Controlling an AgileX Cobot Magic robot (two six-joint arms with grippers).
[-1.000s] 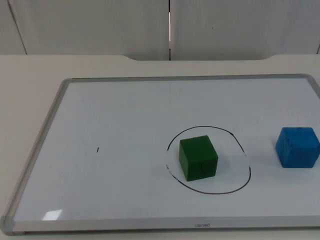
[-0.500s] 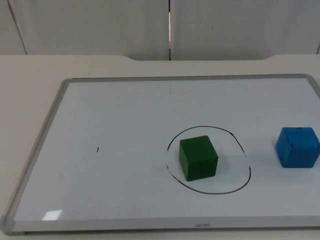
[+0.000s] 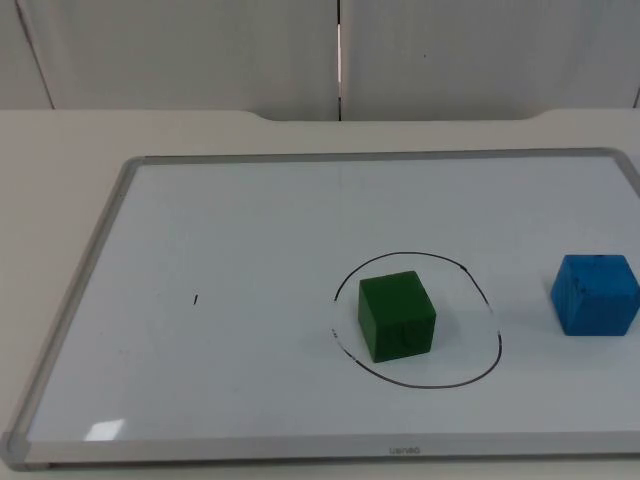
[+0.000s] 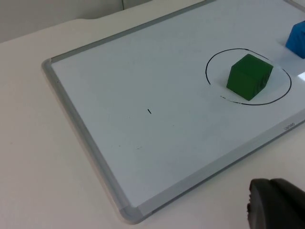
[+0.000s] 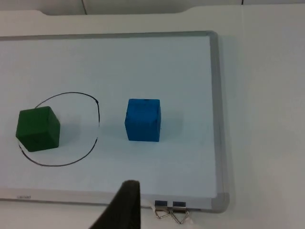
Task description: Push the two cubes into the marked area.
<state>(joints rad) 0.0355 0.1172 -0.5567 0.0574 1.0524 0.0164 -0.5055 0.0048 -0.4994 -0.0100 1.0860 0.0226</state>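
Tabletop [image 3: 60, 140] pale cream, ending at a grey partition wall [image 3: 200, 50] with a vertical seam. Whiteboard [image 3: 250, 230] with grey metal frame lying flat across most of it, small maker's mark on the near frame edge too faint to read. Hand-drawn black circle [image 3: 497, 340] on the board, short black tick [image 3: 196, 299] well to its left. Green cube [image 3: 397, 315] inside the circle; blue cube [image 3: 595, 294] outside, near its right side. Binder clips [image 5: 171, 212] at the board's near right corner. Left gripper [image 4: 276, 205] waiting off the board's near edge, right gripper [image 5: 125, 207] over the near frame; left jaws shut, right jaws' opening cannot be told, nothing seen held.
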